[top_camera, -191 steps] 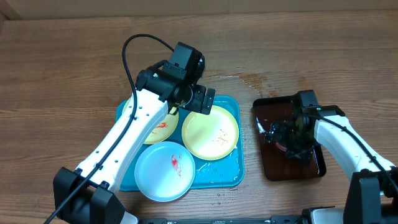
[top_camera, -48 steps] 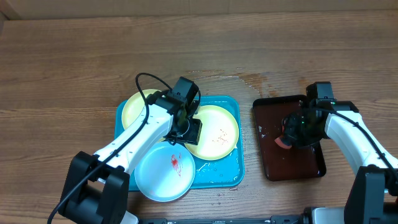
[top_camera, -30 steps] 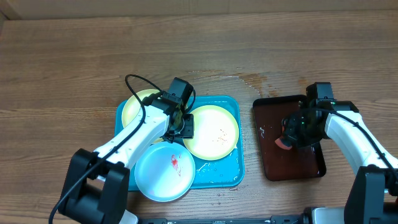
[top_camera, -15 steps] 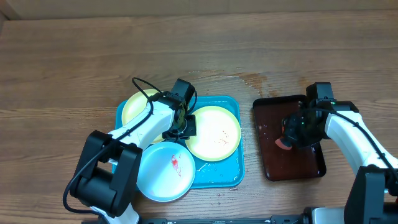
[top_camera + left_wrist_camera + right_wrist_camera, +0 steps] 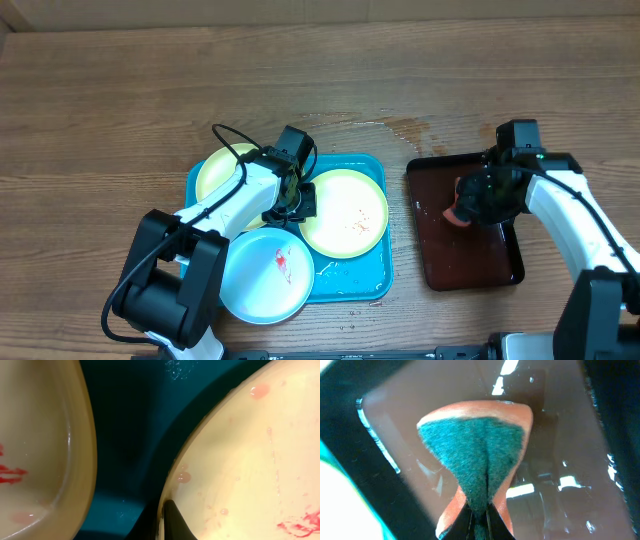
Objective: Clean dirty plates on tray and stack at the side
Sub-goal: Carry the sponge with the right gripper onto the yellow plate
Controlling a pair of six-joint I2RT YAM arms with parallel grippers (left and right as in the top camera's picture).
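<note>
Fingers [image 5: 172, 525] of left gripper [image 5: 298, 208] just pinching shut on pale yellow-green round plastic plate [image 5: 350, 215] rim; right gripper [image 5: 468, 205] clamping orange-green sponge [image 5: 475, 450], lifting. Plate steadied, so scrubbing is likely coming next.

Our left arm [image 5: 225, 205] reaches toward one o'clock, left gripper [image 5: 291, 210] pinched closed; our right arm [image 5: 572, 218] reaches toward eleven o'clock, right gripper [image 5: 464, 211] clamped.

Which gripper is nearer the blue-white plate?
Left. The left gripper pinches the rim of a yellow-green plate beside the blue-white plate; the right gripper holds a sponge over the reddish-brown tray.
</note>
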